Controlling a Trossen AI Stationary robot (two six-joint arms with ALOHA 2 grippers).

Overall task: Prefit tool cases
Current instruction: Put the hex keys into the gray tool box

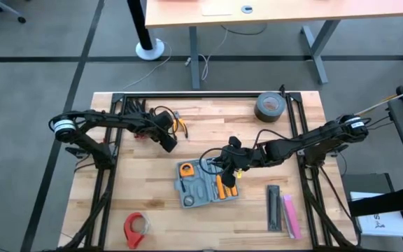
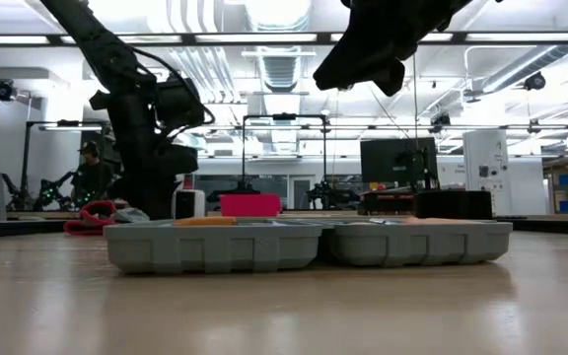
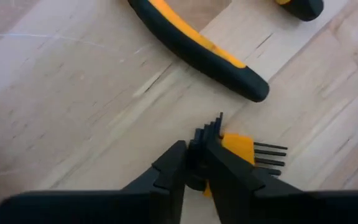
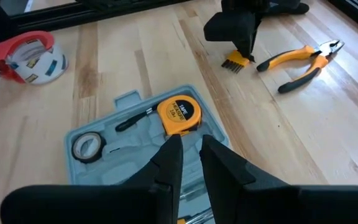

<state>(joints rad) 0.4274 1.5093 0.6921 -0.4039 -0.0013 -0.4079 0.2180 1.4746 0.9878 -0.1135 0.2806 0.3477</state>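
- The tool case [image 1: 205, 183] lies open and flat on the wooden desk [image 1: 152, 175], toward its front middle, its grey moulded tray facing up.
- In the tray sit a yellow tape measure [image 4: 179, 114], a small roll of tape [image 4: 87, 147] and a black-handled tool [image 4: 132, 120]; orange-handled tools [image 1: 222, 186] fill slots at the case's right side.
- The left pincer [image 3: 197, 163] is down at the desk behind and to the left of the case, its fingers clamped on a yellow-and-black hex key set [image 3: 244, 151] whose keys fan out beside the fingertips.
- Orange-and-black pliers [image 4: 300, 60] lie on the desk just beside the hex key set.
- The right pincer [image 4: 187, 155] hovers over the case's right part, fingers close together with a narrow gap, holding nothing.
- A red tape dispenser [image 1: 136, 227] lies front-left of the case; a black bar [image 1: 274, 207] and a pink bar [image 1: 290, 215] lie to its right.
- A dark tape roll [image 1: 270, 106] sits at the desk's back right.
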